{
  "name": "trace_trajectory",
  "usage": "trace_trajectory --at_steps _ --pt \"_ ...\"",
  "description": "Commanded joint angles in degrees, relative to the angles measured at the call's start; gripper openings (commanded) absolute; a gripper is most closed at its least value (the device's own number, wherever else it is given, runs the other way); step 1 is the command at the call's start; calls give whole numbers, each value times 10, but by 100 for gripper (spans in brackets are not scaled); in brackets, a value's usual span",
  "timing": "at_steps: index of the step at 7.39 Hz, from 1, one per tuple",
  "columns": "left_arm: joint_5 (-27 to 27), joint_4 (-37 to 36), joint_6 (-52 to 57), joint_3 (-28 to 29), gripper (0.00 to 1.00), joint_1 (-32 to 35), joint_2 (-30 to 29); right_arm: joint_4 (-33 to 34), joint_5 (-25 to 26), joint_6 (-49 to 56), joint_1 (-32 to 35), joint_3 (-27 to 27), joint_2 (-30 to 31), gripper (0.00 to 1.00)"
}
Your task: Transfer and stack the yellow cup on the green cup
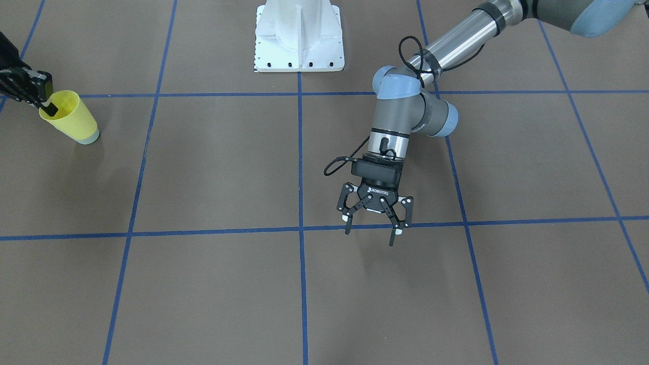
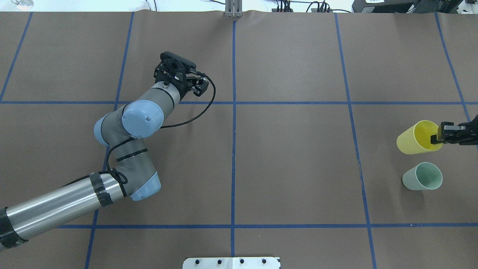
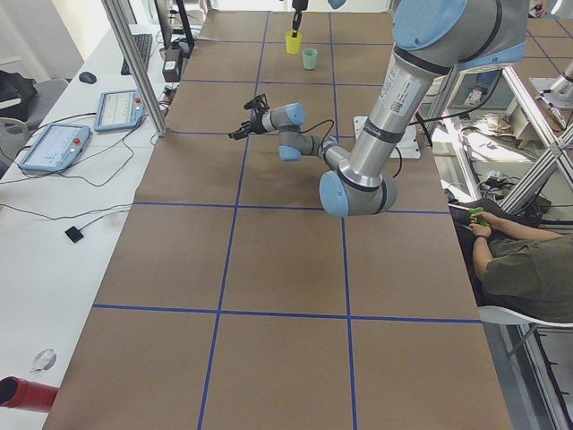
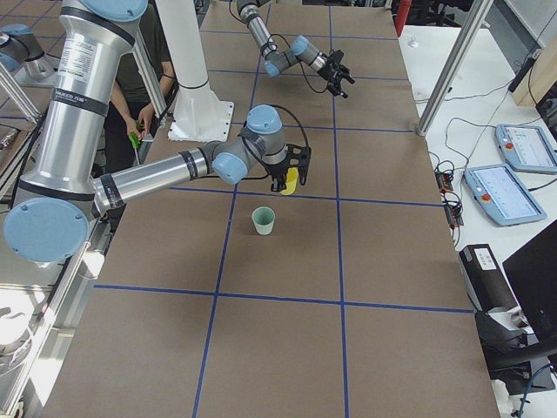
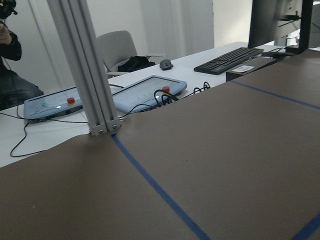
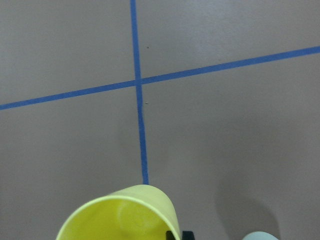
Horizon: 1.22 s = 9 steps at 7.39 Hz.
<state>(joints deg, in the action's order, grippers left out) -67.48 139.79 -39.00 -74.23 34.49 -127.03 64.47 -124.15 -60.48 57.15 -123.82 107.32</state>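
step: transfer leg. The right hand [image 2: 439,136] has the yellow cup [image 2: 416,138]; the stack is not yet made.
right hand: pinching the cup wall at the rim, one finger inside the mouth, one outside.
yellow cup: at the robot's right end of the bench [image 2: 291,168], tilted, mouth leaning toward the hand. It looks clear of the surface, but I can't confirm that.
green cup [image 2: 422,176]: upright, mouth up, empty. It stands just beside the yellow cup on the robot's side, not touching.
left hand [image 1: 370,234]: fingers spread, empty, hanging over mid-bench well apart from both cups. Not in play.
next move (my read): level the yellow cup, shift it toward the robot until centred over the green mouth, lower straight down, let go.
risk: the outer finger may meet the green rim before the cups nest fully, so release a little early.
materials: both look like thin smooth plastic, plain tapered tumblers with no handle. They are alike in size, so they should nest. They are probably light, so the green one could skid or tip if clipped off-centre.
bench surface: matte brown sheet with a blue tape grid.
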Motion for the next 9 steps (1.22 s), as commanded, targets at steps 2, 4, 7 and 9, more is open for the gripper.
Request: trace_trajectory --at_steps 2,4,7,9 --pt "-140 -141 -20 -2 99 114 0 -2 12 5 -3 -2 48 0" --pt "-167 -154 -25 -2 99 125 1 -2 8 7 -4 7 49 0" --pt "-169 -154 -49 -7 99 124 1 -2 -15 11 -6 26 48 0" --pt "-169 -154 -52 -8 99 124 0 -3 -42 11 -5 29 50 0"
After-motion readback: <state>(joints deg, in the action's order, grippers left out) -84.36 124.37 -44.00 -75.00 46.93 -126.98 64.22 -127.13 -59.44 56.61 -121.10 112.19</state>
